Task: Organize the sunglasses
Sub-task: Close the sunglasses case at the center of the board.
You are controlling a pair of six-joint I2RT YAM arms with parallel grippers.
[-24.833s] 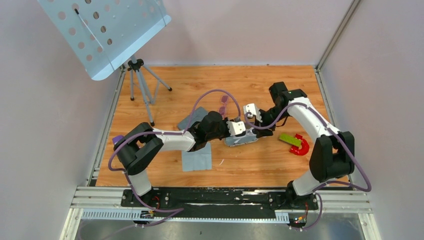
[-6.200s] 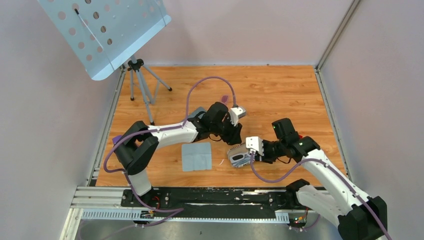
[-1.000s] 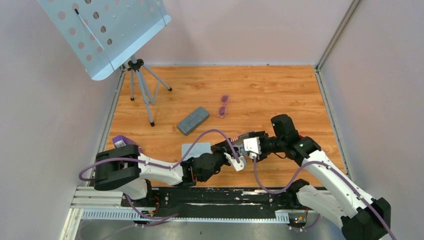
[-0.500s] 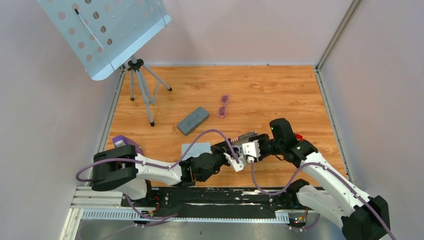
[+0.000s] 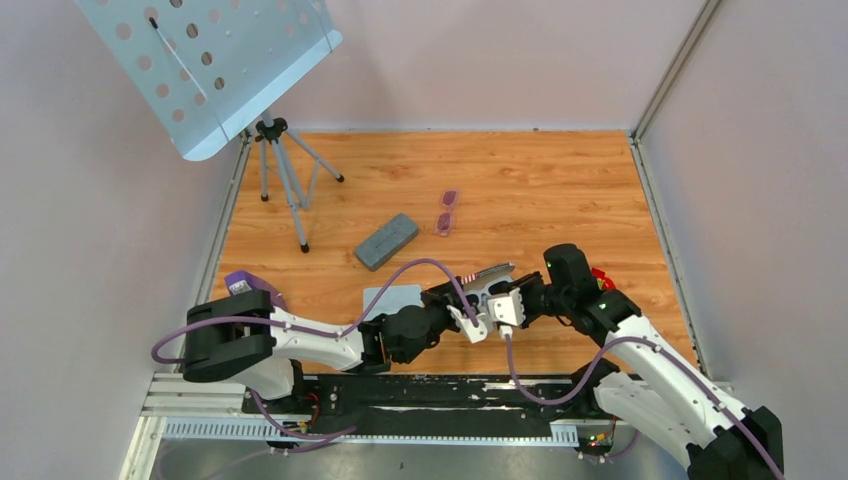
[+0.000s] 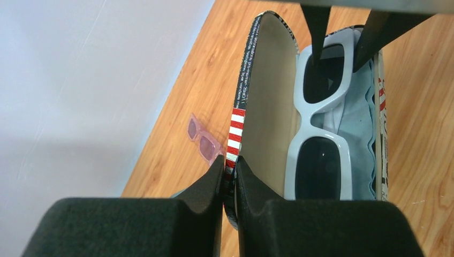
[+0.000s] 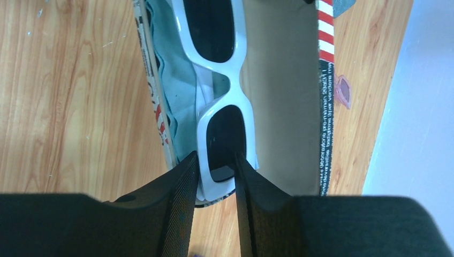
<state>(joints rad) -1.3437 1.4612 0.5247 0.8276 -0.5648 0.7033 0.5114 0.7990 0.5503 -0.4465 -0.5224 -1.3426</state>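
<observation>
Purple sunglasses [image 5: 446, 212] apart, left end effector [image 6: 229, 171] pinching flag-case lid [image 6: 270, 96] (right end effector [image 7: 217, 160] part open around white glasses [image 7: 230, 80])

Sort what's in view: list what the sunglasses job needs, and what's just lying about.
Job:
purple-tinted sunglasses, lying loose
white sunglasses inside the open flag-patterned case
grey case
left gripper pinching that case's lid
right gripper part open at the white pair

Lying about:
music stand
grey cloth
</observation>
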